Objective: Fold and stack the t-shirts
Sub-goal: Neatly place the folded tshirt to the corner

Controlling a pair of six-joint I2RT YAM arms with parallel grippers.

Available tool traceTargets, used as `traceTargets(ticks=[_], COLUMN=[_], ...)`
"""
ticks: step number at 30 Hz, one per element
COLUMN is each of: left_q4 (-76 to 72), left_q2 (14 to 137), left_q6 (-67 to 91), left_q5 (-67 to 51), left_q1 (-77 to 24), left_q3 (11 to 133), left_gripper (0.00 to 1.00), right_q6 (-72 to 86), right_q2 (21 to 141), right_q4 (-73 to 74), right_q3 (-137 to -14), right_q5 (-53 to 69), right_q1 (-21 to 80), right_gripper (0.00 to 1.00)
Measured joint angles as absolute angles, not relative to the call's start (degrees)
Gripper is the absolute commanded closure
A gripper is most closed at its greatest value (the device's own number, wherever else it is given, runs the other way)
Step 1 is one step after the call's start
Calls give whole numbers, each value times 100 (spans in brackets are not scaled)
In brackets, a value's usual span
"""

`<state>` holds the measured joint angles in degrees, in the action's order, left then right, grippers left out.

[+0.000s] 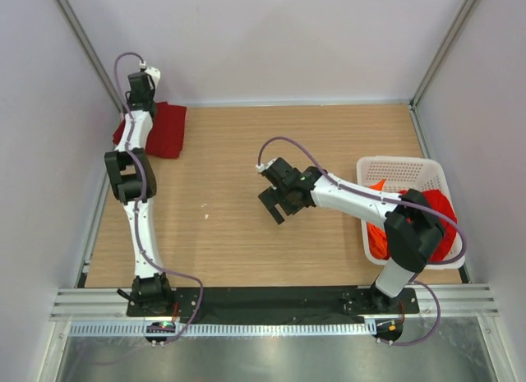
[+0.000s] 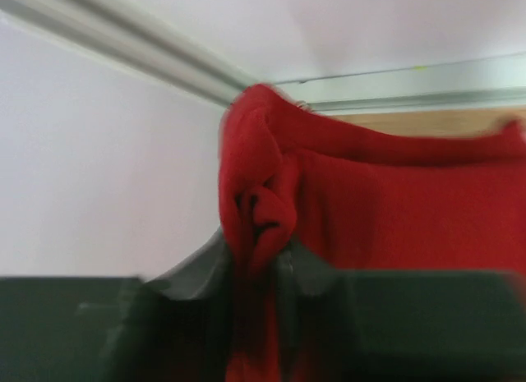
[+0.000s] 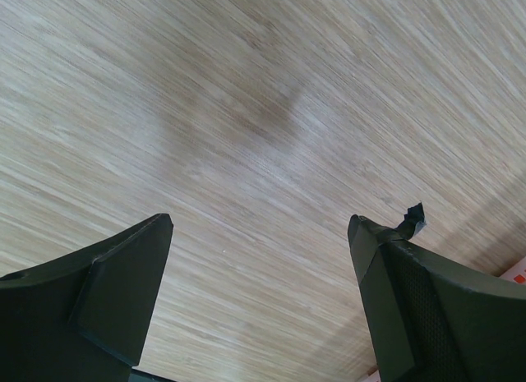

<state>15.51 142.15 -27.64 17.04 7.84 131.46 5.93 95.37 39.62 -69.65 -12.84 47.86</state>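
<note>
**Left arm pinches the maroon shirt in the far-left corner; the basket lies to the right of the free arm**

We start with the table [image 1: 258,207], a flat top of pale wood grain, bare across its middle. At its right edge sits the white plastic basket [image 1: 403,164], stiff and slotted, with its long side running near to far. In it are heaped a bright red t-shirt [image 1: 440,205] and an orange t-shirt [image 1: 376,238], both crumpled and unfolded. The right arm's elbow hangs over part of the heap. We cannot find a pink shirt in any view.

The dark red t-shirt [image 1: 168,127] lies folded in the far-left corner, a flat, roughly square pad of soft matte cloth, close to the walls. Its long axis is hard to tell. The left gripper [image 2: 259,259] is over its left edge. The left wrist view, though blurred, shows a bunched ridge of that cloth pinched between the closed jaws.

The right gripper [image 1: 278,208] hangs over the middle of the table with its jaws spread wide and nothing between them, only wood grain below.

We judge that the next move turns on this: the unfolded shirts lie to the right of the free gripper, well apart from the left arm. The right arm is plainly the nearer one to fetch them.
</note>
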Motion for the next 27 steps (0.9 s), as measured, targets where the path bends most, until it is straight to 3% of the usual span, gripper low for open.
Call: traceTargets(ticks=[2,3,4,9,11,18,22,27], left_q4=[1177,993,808,235,169,504,766,1330], left_q2=[14479,14632,14761,15102,15095,14409,13072,11327], left_q6=[-2801,-2827,-2891,-2954,-2961,-2517,-2053,-873], left_q5=[2091,2294,2488,3223,3389,3651,3701,3437], left_q1=[792,803,814,867,864,609,-38,-1387], left_q3=[13146,13146,13146,13144,13200,13292,12414,11144], left_gripper=[61,37,26,5,0,0,0,0], right_q6=[596,596,596,624,635,834,1157,1745], right_q2=[9596,9616,9633,9795,9843,9832,9432,7979], right_q4=[3962,3953,3951,3946,3931,3909,3695,3155], right_q3=[-6982,-6987,-6987,-7081,-7107,-7116,-6919,-6060], right_q5=[-1256,-1247,-1240,-1162,-1125,-1009,-836,-670], right_q1=[4779,4775,4766,4720,4711,4582,4294,4001], right_gripper=[4,4,4,4,4,4,3,1])
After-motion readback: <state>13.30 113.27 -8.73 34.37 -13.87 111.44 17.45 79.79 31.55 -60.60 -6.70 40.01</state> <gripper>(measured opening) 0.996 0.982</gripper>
